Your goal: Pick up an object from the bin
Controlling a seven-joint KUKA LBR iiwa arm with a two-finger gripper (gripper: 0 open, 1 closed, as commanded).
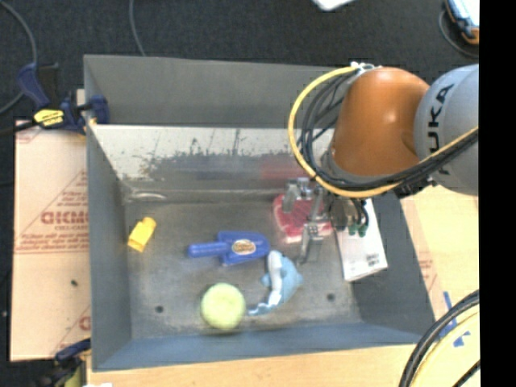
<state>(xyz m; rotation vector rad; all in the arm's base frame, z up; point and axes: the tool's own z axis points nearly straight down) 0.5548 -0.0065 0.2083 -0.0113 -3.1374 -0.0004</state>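
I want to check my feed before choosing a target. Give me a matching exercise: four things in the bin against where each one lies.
Things:
1. yellow block
2. yellow-green ball
3. pink object
4. dark blue toy

Places in the bin:
A. middle of the floor
B. at the gripper, towards the far wall
C. left side of the floor
D. close to the near wall

Pairs: 1-C, 2-D, 3-B, 4-A.

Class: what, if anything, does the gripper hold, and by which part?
Cannot be told: the gripper is over a pink-red plastic thing, hiding any hold.
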